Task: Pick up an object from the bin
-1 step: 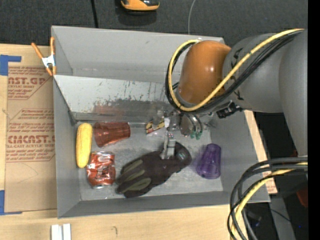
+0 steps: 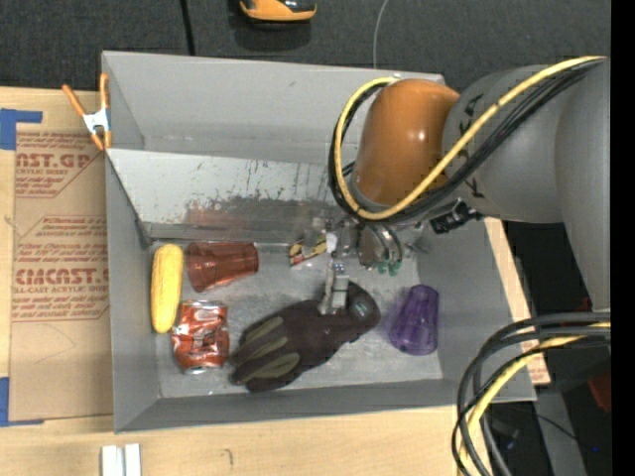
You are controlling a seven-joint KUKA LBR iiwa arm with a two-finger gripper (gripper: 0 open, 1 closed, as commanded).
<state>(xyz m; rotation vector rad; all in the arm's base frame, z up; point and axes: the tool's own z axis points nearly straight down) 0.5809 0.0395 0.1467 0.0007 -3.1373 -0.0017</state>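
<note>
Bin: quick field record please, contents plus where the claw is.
bin: grey metal, a few loose things on its floor
claw: over the wrist end of the glove, right of centre; contact cannot be told
glove: dark, lying flat, fingers toward the lower left
purple cup: on its side, right of the glove
red cup: translucent, on its side near the back wall
corn cob: yellow, along the left wall
can: crushed, red, below the corn cob, beside the glove's fingers
</note>
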